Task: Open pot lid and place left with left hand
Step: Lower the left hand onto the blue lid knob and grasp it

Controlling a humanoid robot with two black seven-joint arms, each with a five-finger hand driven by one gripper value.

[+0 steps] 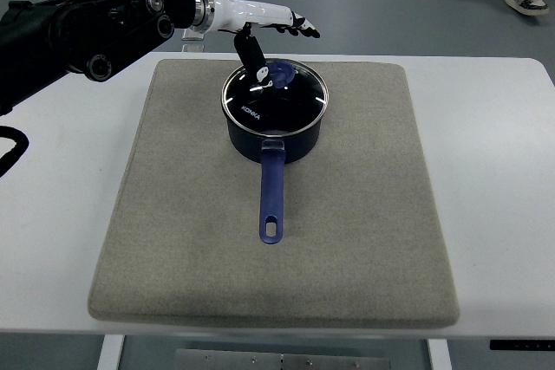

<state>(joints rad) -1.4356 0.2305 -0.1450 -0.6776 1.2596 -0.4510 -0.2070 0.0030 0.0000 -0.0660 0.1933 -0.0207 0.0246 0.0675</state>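
Left hand (pixel 264 28) extended, fingers spread

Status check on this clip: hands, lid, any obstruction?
Left hand above lid, fingers extended, thumb by the knob, no grip. Lid on pot, on the mat. Right hand out of view. Nothing obstructing.

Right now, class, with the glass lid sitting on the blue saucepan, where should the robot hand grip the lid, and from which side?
Grip the blue knob at the centre of the glass lid, coming down from above. It is the only raised part; the rim sits flush on the saucepan. The left robot hand hangs over it, thumb near the knob, and the long handle points away, leaving that approach free.
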